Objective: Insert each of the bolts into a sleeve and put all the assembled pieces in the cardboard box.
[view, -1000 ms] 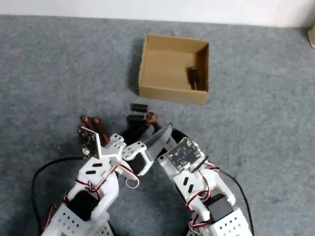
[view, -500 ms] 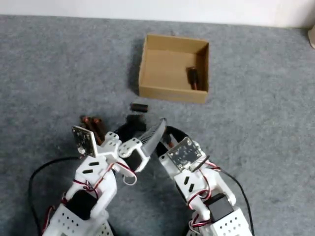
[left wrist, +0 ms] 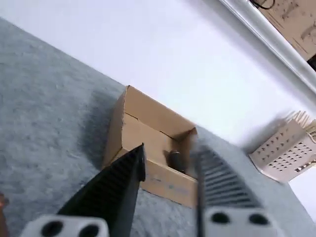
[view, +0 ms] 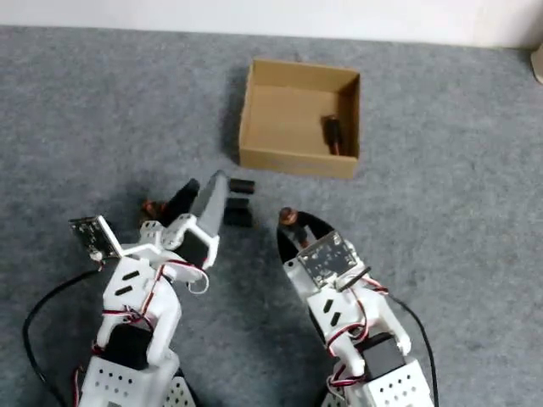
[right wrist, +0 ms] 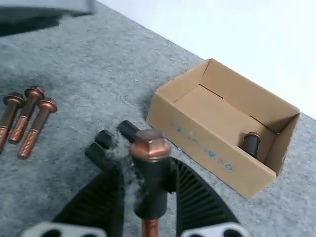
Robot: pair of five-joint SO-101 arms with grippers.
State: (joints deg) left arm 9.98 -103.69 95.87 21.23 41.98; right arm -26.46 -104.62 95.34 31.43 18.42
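In the box [view: 293,161], one assembled piece [view: 333,134] is laid by the right wall. The right gripper [right wrist: 148,170] is pinched on a second piece [right wrist: 149,145], with the bolt seated in its sleeve and held upright short of the box, not yet delivered. The left gripper [left wrist: 167,158] is spread, nothing held, just beside the loose sleeves [right wrist: 104,139]. Left on the mat [view: 441,212] are three sleeves near the box front and three bolts [right wrist: 27,116] side by side. Judged stage: two of five assembled, one boxed; three insertions and four placements are left.
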